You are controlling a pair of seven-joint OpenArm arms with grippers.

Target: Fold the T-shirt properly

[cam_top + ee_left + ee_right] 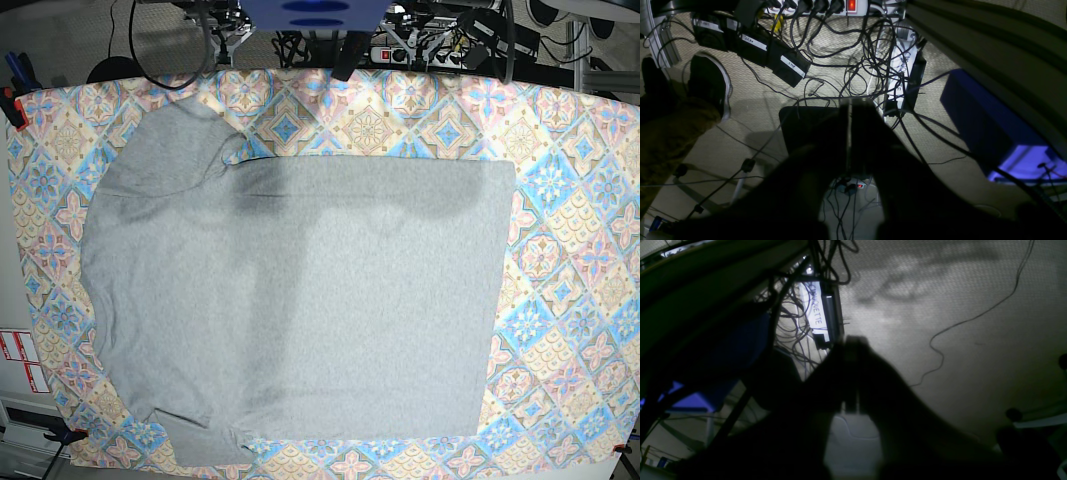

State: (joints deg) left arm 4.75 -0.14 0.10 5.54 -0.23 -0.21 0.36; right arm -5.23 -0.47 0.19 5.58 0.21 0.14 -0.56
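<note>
You have one T-shirt (pixel 300 300) spread flat mid-frame on the counter (pixel 580 250) — long axis left-right, collar end left. Both end effectors — left (pixel 849 133), right (pixel 850 373) — are closed, gripping nothing.

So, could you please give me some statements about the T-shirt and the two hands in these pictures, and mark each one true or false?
1. The T-shirt lies spread flat on the patterned tablecloth. True.
2. Bold black lettering shows on the shirt's upper side. False: the visible side is plain grey.
3. The left hand is shut, holding nothing. True.
4. The right hand grips a sleeve. False: it is shut on nothing, looking down at the floor.
5. Both hands hover over the shirt in the base view. False: neither hand appears there.
</note>
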